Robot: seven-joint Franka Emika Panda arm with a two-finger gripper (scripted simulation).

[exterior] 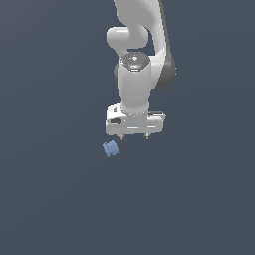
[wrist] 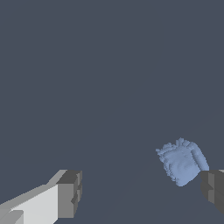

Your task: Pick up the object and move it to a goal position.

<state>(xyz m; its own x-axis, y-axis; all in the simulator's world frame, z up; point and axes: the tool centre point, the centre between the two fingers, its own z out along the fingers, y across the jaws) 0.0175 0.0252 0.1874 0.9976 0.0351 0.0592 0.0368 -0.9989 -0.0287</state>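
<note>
The object (exterior: 110, 148) is a small light-blue blocky piece lying on the dark grey floor, slightly toward the exterior view's left of and below my white gripper (exterior: 134, 137). My gripper points down with its two short fingers spread wide and nothing between them. In the wrist view the object (wrist: 182, 160) lies close beside one dark fingertip (wrist: 213, 187), while the other fingertip (wrist: 70, 192) stands far from it. The object sits off the midline between the fingers and apart from both as far as I can tell.
Plain dark grey floor (exterior: 50, 199) surrounds the object on every side. The white arm (exterior: 137, 45) rises behind the gripper toward the top of the exterior view.
</note>
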